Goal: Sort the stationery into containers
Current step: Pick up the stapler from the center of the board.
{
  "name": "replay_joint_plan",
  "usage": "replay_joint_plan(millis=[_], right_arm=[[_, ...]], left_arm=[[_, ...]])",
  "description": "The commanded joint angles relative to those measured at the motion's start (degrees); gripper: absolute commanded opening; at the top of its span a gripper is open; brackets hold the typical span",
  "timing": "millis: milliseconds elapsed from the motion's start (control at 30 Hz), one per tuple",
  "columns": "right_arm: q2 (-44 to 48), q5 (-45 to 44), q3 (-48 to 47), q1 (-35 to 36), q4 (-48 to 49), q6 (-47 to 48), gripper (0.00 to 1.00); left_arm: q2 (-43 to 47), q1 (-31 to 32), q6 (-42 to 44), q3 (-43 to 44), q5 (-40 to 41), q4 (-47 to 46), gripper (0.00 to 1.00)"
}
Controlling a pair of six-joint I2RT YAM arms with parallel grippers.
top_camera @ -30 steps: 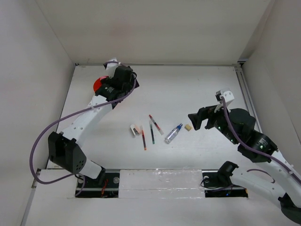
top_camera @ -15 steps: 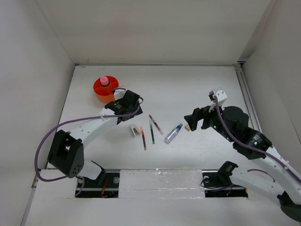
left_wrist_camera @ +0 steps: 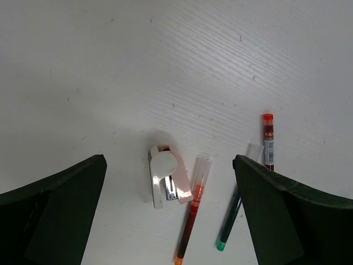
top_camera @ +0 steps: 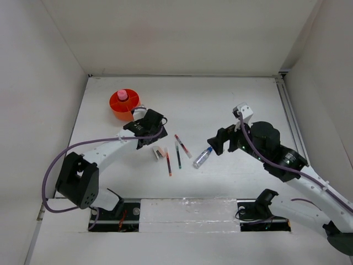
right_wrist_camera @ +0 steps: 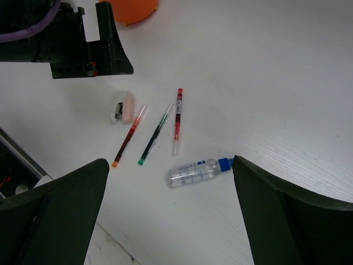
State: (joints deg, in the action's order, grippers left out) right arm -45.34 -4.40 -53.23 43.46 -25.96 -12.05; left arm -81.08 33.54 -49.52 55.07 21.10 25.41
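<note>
Left hand [top_camera: 151, 136] is hovering wide open over the small white piece [left_wrist_camera: 167, 179], which is lying on the surface at 9 o'clock of the orange-tipped red pen [left_wrist_camera: 190, 221]; probably light, stiff and smooth, so pinching across its narrow sides is looking safest; right hand [top_camera: 219, 144] is gaping wide, empty

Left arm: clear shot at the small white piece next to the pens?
Probably yes. The left pincer is open right above the small white piece, with nothing covering it. The nearest red pen lies close beside it and may get nudged.
</note>
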Motion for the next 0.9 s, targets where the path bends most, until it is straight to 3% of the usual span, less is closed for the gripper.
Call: replay_joint_plan(millis=[0,167,300,400,567,867], right_arm=[[-1.67,1.59,0.23,-0.40,4.69,-0.07,1.00],[-7.91,1.06,-0.46,0.13,4.69,-0.07,0.97],[-14.76,4.75,-0.47,0.65,8.54,-0.07,0.85],[-20.56,4.67,-1.52,2.85,11.70,-0.78,0.84],[-30.66,0.54,-6.60,8.82,15.49,-1.31,0.84],[-53.25,1.41,-18.39,12.52,16.73,-0.78,0.84]], left_arm=[[1.80,-0.23,-1.11,-0.40,-0.01,0.07,0.99],[3.65,-0.23,-1.11,-0.40,-0.01,1.13,0.99],[6.72,-0.23,-2.86,0.82,3.41,4.64,0.99],[10.05,-0.23,-4.53,0.83,7.53,7.72,0.99],[13.31,-5.32,-6.29,2.14,10.44,11.76,0.99],[17.62,-5.85,-5.50,7.59,18.08,18.09,0.99]])
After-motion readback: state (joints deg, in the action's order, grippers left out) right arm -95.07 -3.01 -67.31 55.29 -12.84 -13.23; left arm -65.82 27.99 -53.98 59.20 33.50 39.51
